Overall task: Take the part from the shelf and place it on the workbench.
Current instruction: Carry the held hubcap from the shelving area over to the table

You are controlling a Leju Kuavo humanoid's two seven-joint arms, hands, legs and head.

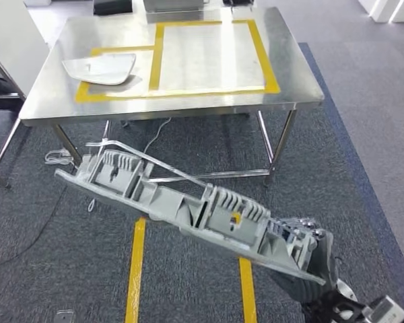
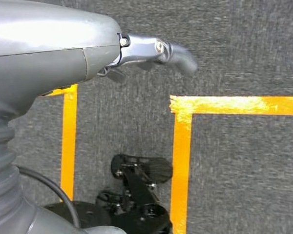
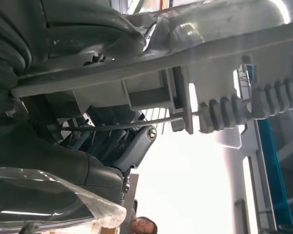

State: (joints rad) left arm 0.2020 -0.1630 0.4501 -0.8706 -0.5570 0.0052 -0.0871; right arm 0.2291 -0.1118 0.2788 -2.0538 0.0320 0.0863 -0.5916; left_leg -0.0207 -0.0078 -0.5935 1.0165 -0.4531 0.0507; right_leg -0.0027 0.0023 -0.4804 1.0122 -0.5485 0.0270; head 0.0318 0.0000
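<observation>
The part (image 1: 190, 208) is light grey. The steel workbench (image 1: 296, 84) carries yellow tape lines; the carpet (image 1: 37, 229) is dark grey.

Grey carpet (image 1: 342, 101) — yellow tape lines (image 1: 135, 269) — bright overhead glare.

Left hand (image 2: 100, 53): smooth grey shell, silver screwed link, dark fingertip; ribbed grey cover and black cable (image 2: 49, 183) behind it.

A white panel (image 1: 99, 68) occupies the workbench's (image 1: 291, 74) left taped area.
</observation>
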